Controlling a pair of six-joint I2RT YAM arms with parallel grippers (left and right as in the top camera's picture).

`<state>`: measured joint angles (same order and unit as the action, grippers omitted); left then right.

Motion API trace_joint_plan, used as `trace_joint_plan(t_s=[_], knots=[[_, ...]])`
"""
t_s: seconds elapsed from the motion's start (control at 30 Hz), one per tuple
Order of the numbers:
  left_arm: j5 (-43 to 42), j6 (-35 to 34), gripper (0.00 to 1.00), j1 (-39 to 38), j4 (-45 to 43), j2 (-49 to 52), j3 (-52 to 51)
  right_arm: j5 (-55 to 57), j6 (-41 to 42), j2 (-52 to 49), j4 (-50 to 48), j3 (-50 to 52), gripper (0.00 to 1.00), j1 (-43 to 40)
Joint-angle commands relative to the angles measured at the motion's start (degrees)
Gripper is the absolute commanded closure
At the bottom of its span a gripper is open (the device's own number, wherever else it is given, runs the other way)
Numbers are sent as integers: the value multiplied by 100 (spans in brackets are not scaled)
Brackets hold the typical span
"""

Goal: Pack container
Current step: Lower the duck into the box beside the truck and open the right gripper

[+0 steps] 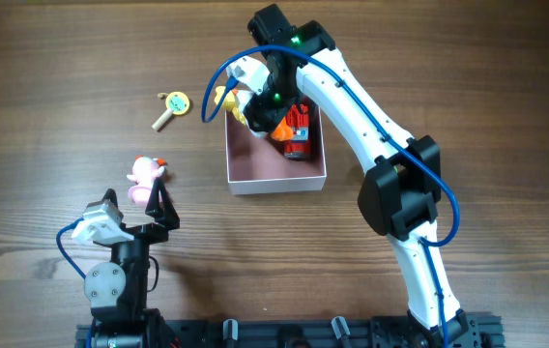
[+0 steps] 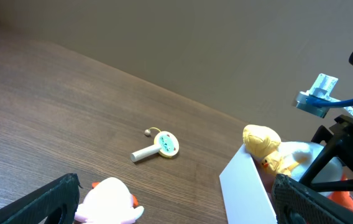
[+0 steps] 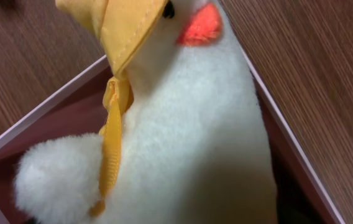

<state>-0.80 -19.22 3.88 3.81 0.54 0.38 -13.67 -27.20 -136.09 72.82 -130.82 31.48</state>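
The container (image 1: 276, 182), a shallow square box with white walls (image 2: 245, 186) and a pink inside, lies at the table's middle. A white plush duck with a yellow hat (image 1: 224, 97) leans over its far left corner. The duck (image 3: 183, 137) fills the right wrist view, lying inside the rim (image 3: 40, 134). My right gripper (image 1: 253, 108) hangs right over it with its fingers hidden. A red toy (image 1: 297, 130) lies in the box. My left gripper (image 1: 137, 205) stands wide open just in front of a pink plush toy (image 1: 144, 176) (image 2: 108, 202), holding nothing.
A small yellow-and-green rattle with a pale handle (image 1: 171, 104) (image 2: 161, 145) lies on the wood left of the box. The right arm's white links (image 1: 371, 116) arc over the table's right side.
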Motion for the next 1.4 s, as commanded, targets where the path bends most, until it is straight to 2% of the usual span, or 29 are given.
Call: trace_joint_plan(t_s=[0.0,0.23,0.3,0.43,0.67,1.0,1.37], knots=[[-70,-48,0,35,46,-15,-4,227,223,-133,-96,13,30,11],[-70,-48,0,35,46,-15,-4,511,341,-133,-186,13,26,11],[-70,-48,0,35,46,-15,-4,516,367,-133,-210,13,21,11],[-70,-48,0,35,46,-15,-4,778,802,-133,-356,13,18,0],[-70,-48,0,35,46,-15,-4,791,960,-131,-398,11,13,0],[-70,-48,0,35,46,-15,-4,772,1515,-33,-479,-74,11,0],[-70,-48,0,35,46,-15,-4,774,1565,708,-680,-136,11,0]])
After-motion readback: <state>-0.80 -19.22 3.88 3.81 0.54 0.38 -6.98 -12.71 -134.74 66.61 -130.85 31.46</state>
